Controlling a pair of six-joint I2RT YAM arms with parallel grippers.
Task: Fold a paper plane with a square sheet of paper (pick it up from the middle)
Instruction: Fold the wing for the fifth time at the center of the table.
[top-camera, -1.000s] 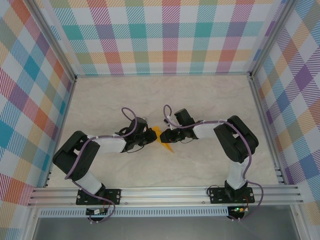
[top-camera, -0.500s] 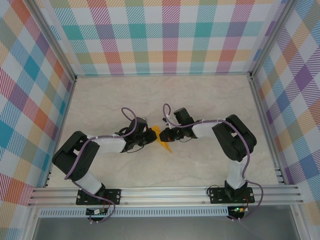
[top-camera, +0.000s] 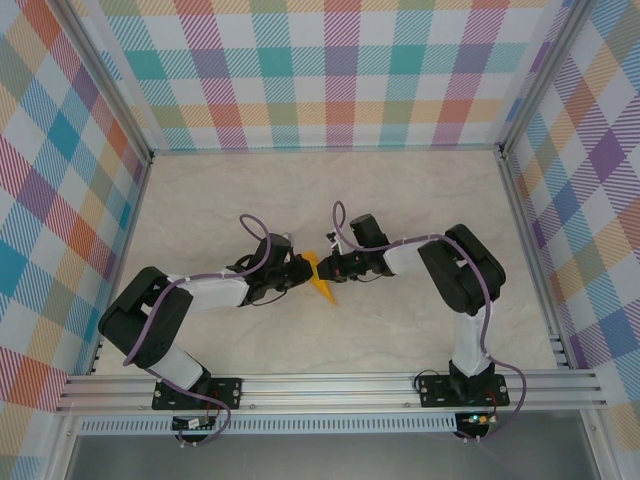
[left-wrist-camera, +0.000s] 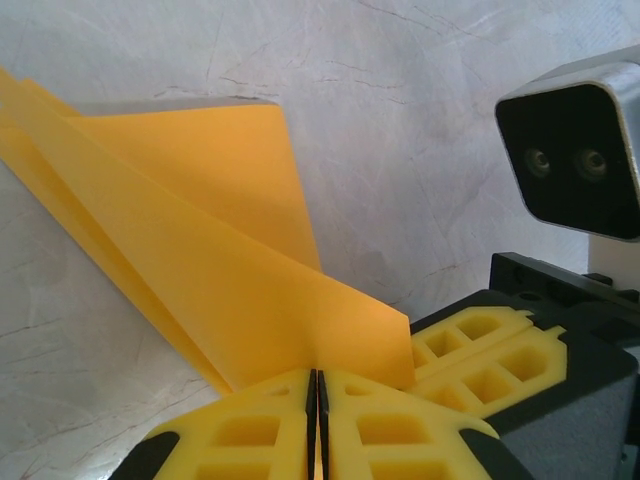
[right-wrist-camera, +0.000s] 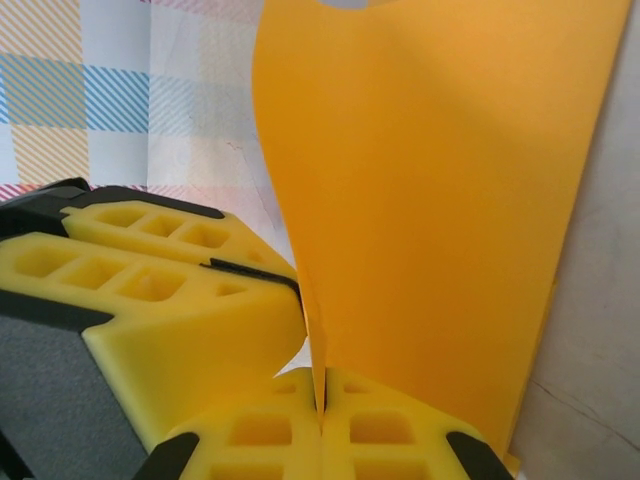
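Left wrist view: the left jaws are pressed together on a corner of the paper plane (left-wrist-camera: 200, 250), with the paper pinched in the seam between their yellow pads (left-wrist-camera: 250, 432). Just beside them, touching the same corner, sits a pad of the right jaws, with the right wrist's camera (left-wrist-camera: 580, 160) above it. From the pinch the orange-yellow paper runs away in folded layers, with a long crease slanting to the upper left over the marbled table (left-wrist-camera: 420, 80).

In the right wrist view the right jaws are likewise clamped on the paper's lower edge. The paper plane (right-wrist-camera: 440, 200) rises from them as a tall curved flap.

From the top external view both arms meet at mid-table. The paper plane (top-camera: 322, 283) is between their tips, its sharp point aimed toward the near right of the table (top-camera: 420, 190).
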